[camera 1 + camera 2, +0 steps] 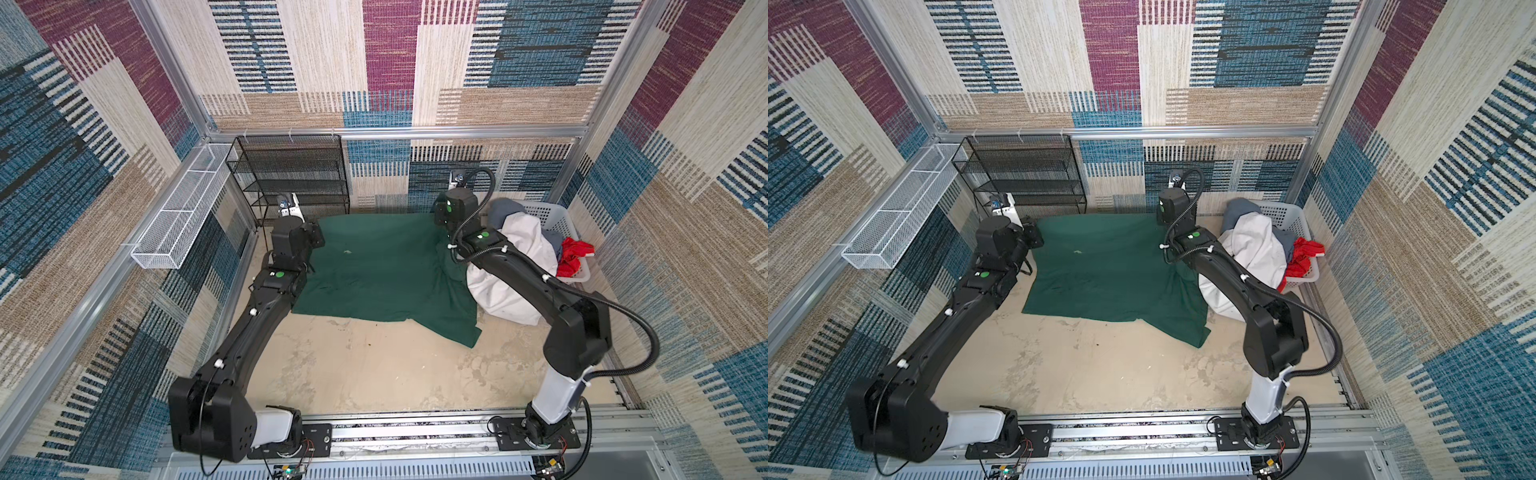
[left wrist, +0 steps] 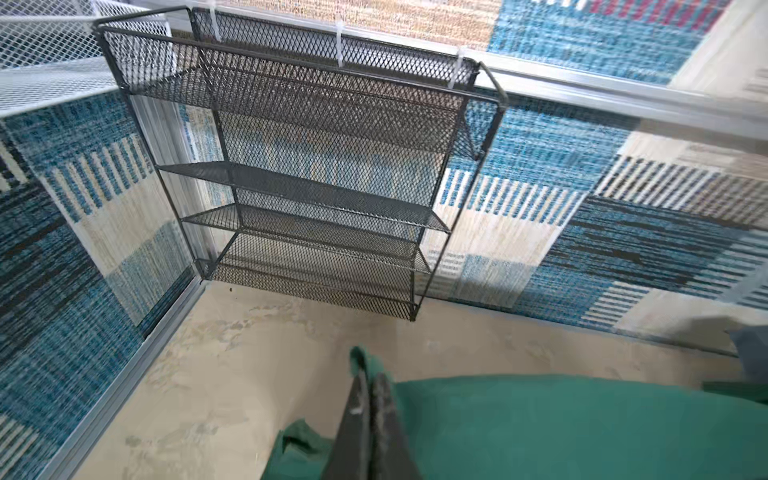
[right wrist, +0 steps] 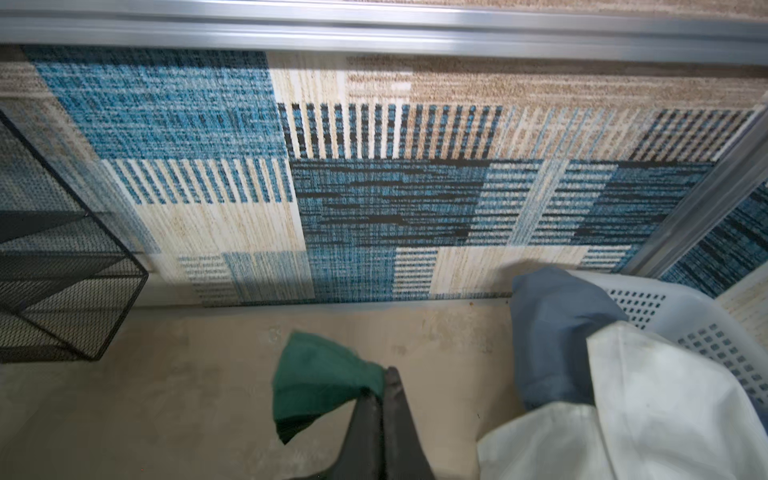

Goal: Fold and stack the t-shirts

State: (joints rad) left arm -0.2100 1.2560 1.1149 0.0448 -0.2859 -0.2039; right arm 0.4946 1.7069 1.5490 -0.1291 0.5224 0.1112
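So both arms are reaching way out from the front edge of the counter (image 1: 374, 374) toward its far edge. The left arm (image 1: 249, 324) goes up to a high elbow, then slopes down along the left side. The right arm (image 1: 536, 282) goes up to a high elbow, then slopes down along the right. Both wrists are tipped downward. Left pincer (image 2: 370, 382) is clamped tight on the green t-shirt (image 2: 561, 424), and the right pincer (image 3: 380, 390) is too, with a bunch of cloth poking past its tips.

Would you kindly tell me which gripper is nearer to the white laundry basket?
Right. The right gripper pinches a corner of the green t-shirt close to the basket; the left gripper pinches the opposite corner beside the black shelf.
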